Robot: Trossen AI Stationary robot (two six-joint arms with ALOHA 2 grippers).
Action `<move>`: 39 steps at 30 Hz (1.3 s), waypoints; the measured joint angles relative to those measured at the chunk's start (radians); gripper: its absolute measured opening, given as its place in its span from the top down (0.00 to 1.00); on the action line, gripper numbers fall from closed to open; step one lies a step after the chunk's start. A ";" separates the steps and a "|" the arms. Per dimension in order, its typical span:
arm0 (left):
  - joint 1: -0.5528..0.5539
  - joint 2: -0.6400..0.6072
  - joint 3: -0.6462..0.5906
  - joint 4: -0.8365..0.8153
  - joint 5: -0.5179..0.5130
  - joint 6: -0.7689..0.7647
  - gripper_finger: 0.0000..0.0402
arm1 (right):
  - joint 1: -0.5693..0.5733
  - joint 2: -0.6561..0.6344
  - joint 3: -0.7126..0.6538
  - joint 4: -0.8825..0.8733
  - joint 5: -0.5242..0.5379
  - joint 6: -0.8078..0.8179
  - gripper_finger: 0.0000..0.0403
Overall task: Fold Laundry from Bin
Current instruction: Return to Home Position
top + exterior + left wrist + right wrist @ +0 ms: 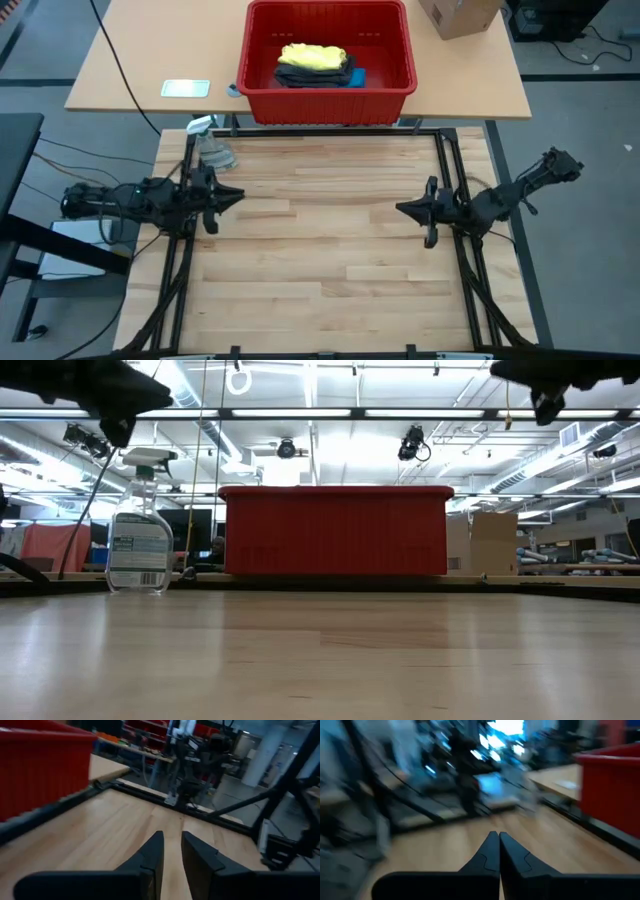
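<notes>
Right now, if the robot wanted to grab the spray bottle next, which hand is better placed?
Left. The spray bottle stands near the far left corner of the table, just past the left hand; the right hand waits at the opposite side.

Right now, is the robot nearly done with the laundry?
Nearly. Done: the laundry lies stacked in the bin, yellow on top of dark grey. In hand: nothing. The left gripper, slightly open, and the right gripper, shut, hover empty over opposite sides of the table. Left: no clothes show on the table, so probably only parking the arms.
</notes>
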State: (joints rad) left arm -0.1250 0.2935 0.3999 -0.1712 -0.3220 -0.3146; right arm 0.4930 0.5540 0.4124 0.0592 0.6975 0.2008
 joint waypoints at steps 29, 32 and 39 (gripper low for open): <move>0.040 -0.289 -0.069 -0.037 -0.033 0.149 0.97 | -0.491 -0.544 -0.146 -0.286 -0.655 0.014 1.00; 0.040 -0.288 -0.149 0.050 -0.032 0.163 0.97 | -0.491 -0.551 -0.186 -0.247 -0.651 0.018 1.00; 0.038 -0.289 -0.243 0.136 -0.032 0.120 0.97 | -0.488 -0.550 -0.312 -0.110 -0.687 0.133 1.00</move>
State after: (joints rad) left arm -0.0865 0.0041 0.1574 -0.0356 -0.3542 -0.1942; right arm 0.0050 0.0044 0.1003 -0.0505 0.0106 0.3336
